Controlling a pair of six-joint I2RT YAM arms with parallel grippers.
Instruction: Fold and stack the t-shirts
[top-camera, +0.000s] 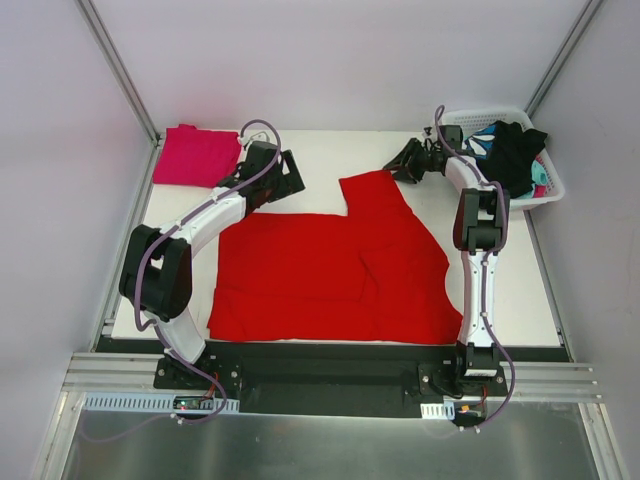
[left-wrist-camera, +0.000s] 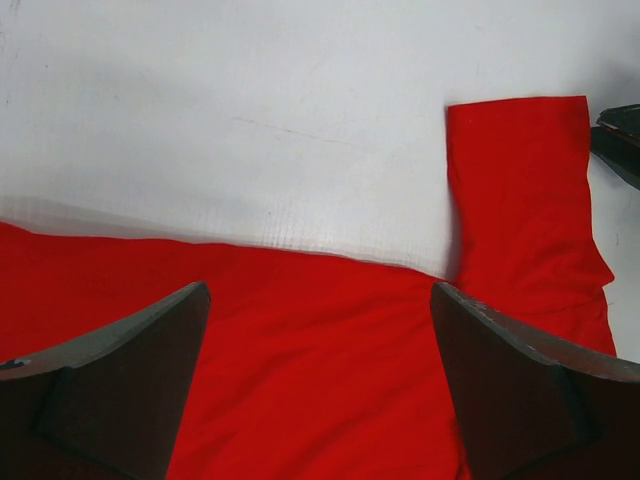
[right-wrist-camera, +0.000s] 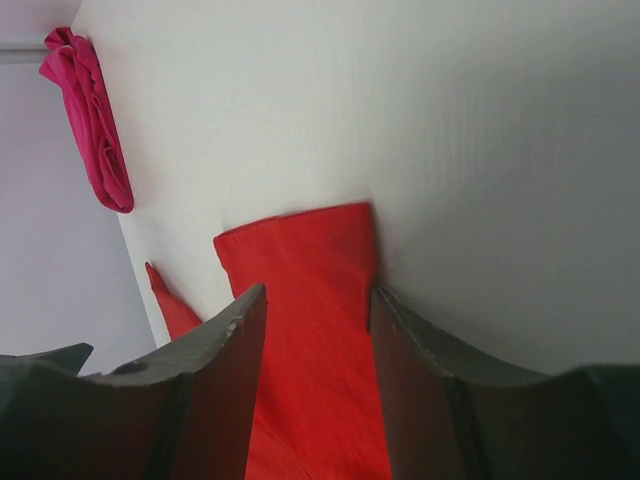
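From above, the red t-shirt (top-camera: 320, 275) lies spread flat across the near half of the white table (top-camera: 330, 150). One sleeve (top-camera: 375, 195) juts toward the far edge, its long axis running away from the arms. The right claw (top-camera: 405, 160) sits just beyond the sleeve's cuff and is nearest to it. The left claw (top-camera: 290, 178) hangs over the shirt's far edge, left of the sleeve. A folded pink t-shirt (top-camera: 195, 155) rests in the far left corner. A white basket (top-camera: 480, 113) at far right holds black and patterned garments (top-camera: 512, 150). Pale walls close the space in.

From the left wrist, the fingers gape wide over red cloth and grip nothing.

From the right wrist, the fingers stand apart astride the cuff, which points along the claw's line. I judge nothing is pinched yet.
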